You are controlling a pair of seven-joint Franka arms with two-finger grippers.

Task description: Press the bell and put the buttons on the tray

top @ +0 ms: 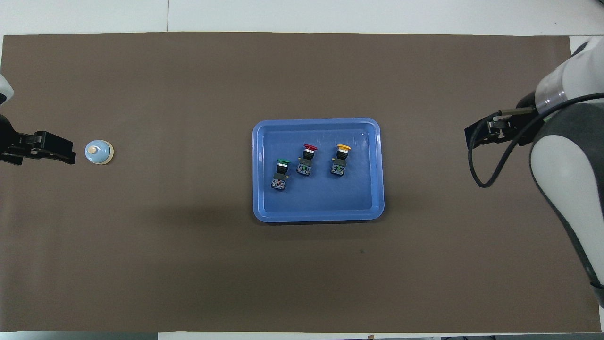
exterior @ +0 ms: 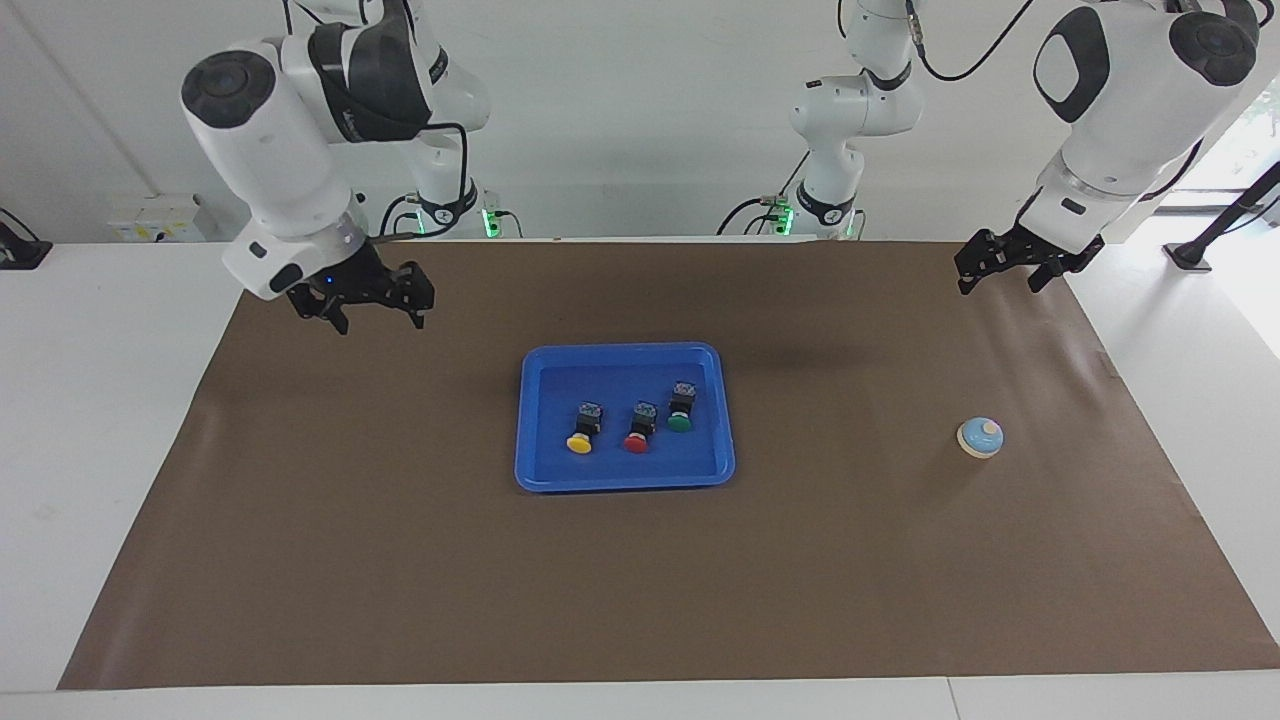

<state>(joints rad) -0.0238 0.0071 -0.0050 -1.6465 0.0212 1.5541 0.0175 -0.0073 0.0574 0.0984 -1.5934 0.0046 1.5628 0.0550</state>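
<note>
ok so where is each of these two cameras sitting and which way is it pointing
Facing view: high across the table, looking back at the robots; both arms show, cut off at the top, right gripper and left gripper raised, open and empty over the mat.
Overhead view: high above the robots' end, looking steeply down and forward; only the grippers and part of the right arm show.
Shared: tray holding the three buttons, and the bell toward the left arm's end, seen half a turn apart.

Bare mat (exterior: 850,560) all around tray (exterior: 528,470); bell (exterior: 980,438) stands alone.
</note>
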